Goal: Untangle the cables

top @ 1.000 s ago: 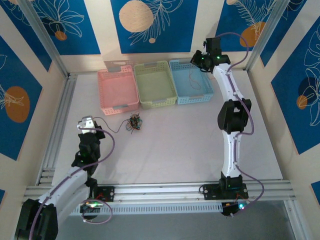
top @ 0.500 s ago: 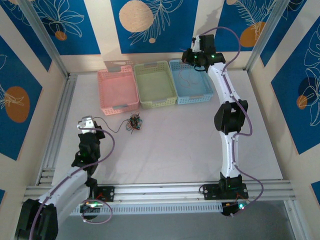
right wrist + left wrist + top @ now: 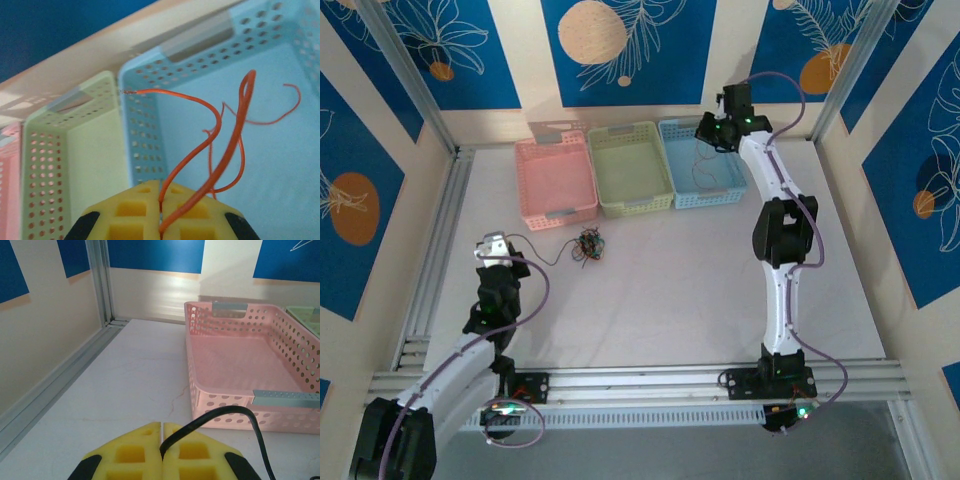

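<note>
Baskets (image 3: 635, 207) three, clump (image 3: 588, 246) one; left gripper (image 3: 162, 432), right gripper (image 3: 160, 192) pinch one wire (image 3: 239, 120) each.

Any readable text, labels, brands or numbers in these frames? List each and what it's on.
None readable.
Wall panels: leaf and circle art, no lettering.
Pink basket, green basket, blue basket: no labels.
Right arm: any markings too small to read.
</note>
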Robot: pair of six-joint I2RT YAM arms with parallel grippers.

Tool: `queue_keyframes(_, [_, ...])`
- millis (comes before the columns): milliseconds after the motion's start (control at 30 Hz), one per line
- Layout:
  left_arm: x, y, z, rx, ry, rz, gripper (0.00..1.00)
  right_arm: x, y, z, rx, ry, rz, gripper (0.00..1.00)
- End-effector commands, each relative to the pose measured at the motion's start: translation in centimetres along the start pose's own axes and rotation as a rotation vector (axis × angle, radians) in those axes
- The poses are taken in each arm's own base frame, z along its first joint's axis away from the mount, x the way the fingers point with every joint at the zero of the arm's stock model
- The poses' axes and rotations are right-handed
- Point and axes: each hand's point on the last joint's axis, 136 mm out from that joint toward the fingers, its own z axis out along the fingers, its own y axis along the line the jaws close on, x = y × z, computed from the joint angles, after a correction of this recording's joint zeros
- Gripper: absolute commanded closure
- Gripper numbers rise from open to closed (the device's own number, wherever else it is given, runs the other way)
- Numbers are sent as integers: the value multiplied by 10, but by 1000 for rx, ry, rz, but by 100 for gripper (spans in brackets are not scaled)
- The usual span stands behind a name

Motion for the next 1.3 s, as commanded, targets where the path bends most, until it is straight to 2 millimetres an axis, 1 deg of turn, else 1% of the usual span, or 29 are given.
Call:
queue_keyframes(0, [-9,0,1,2,-29,-34,100,11,-18,14,34,44,16,95])
queue_keyframes(133, [-9,0,1,4,-28,-31,100,24,-9,20,-9,93,-1,84])
queue_keyframes(267, [-9,0,1,4,-29,-32,100,30,2,19,-14,106,-21,66])
queue_keyframes(333, [-9,0,1,6,-29,-33,100,29,3,16,10,101,-33,59])
queue_keyframes(433, [-10,-1,1,8,-30,-33,100,27,6,5,29,90,-46,56])
queue_keyframes(533, [-10,-2,1,13,-29,-33,100,24,15,-14,8,61,-51,56])
queue_keyframes(633, [-10,-7,1,44,-29,-32,100,29,34,-36,-74,23,-66,57])
queue_keyframes(667, [-10,-13,1,77,-26,-26,100,32,47,-47,-132,8,-80,57])
queue_keyframes(767, [-10,-44,2,239,-11,-3,100,52,76,-70,-271,-33,-151,57])
queue_keyframes(833, [-10,-67,2,352,-3,0,100,69,94,-83,-352,-61,-224,57])
queue_keyframes(900, [-8,-89,0,470,11,0,100,92,106,-92,-425,-93,-312,57])
queue_keyframes(1000, [-7,-116,-6,618,22,-3,100,125,119,-97,-521,-146,-453,56])
queue_keyframes(1033, [-6,-121,-8,647,26,-1,100,136,123,-98,-564,-156,-495,56])
queue_keyframes(1067, [-7,-125,-10,675,26,1,100,151,128,-99,-626,-153,-549,56])
queue_keyframes(1133, [-7,-128,-12,690,21,3,100,182,139,-98,-732,-118,-645,56])
queue_keyframes(1200, [-6,-127,-11,677,26,6,100,215,148,-88,-795,-55,-737,56])
queue_keyframes(1267, [-4,-126,-9,668,34,9,100,243,157,-74,-815,10,-797,56])
